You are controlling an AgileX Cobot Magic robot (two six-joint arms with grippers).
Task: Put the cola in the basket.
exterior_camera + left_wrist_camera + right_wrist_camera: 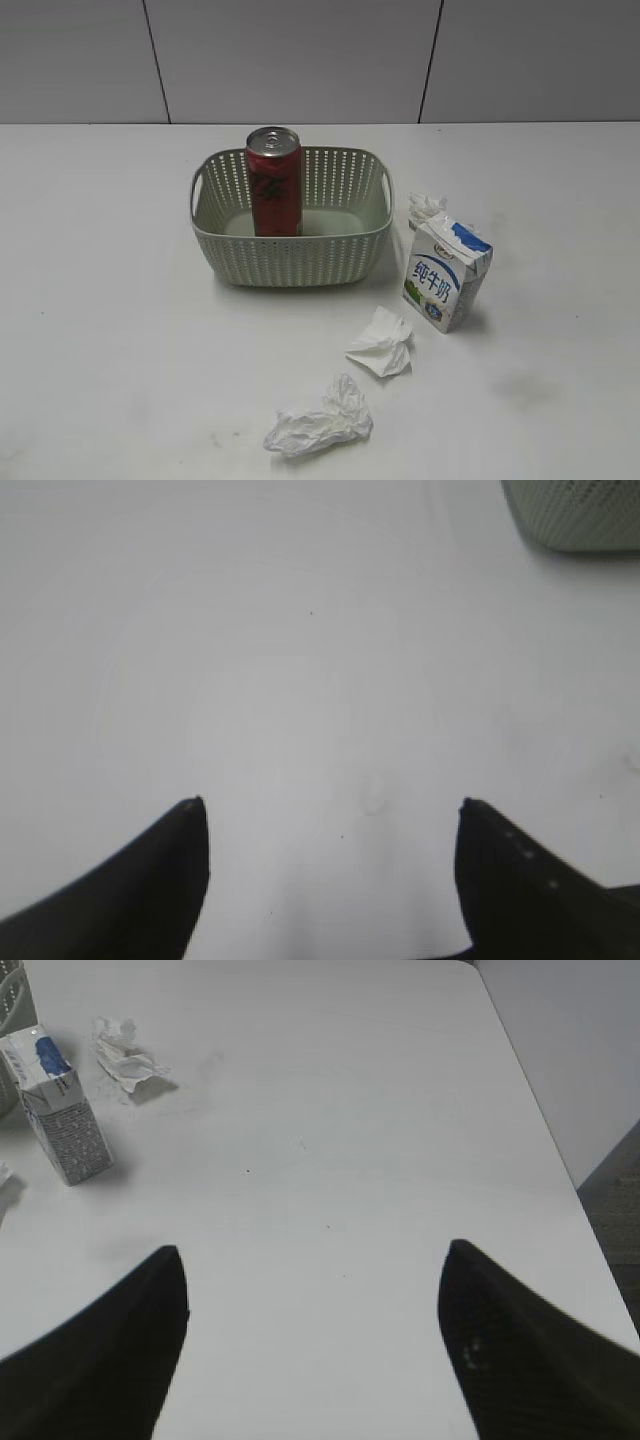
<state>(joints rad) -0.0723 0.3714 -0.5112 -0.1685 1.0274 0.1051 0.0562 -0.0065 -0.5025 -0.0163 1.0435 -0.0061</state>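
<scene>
My left gripper point(332, 810) has its fingers spread wide with nothing between them, only bare table point(300, 660) underneath and a corner of the basket point(580, 515) just peeking in at the top right of that wrist view. Same story on my right gripper point(315, 1255): fingers apart, holding nothing, hovering over open tabletop with the milk carton point(62, 1105) and a scrap of crumpled tissue point(125, 1055) well off to the upper left. Out on the exterior camera neither arm is in shot at all. And there's the cola point(274, 182), standing upright inside the basket, toward its front wall, silver top poking above the rim. The carton stands outside, just beside the basket's right end, with two more tissue wads point(382, 343) lying nearer the camera. So as I read it, the placing step is done and I'm in the retreat. Next I'd call for nothing more than keeping both arms clear of the basket so the tall slim can isn't knocked over; a bump to the rim looks like the only real risk.
</scene>
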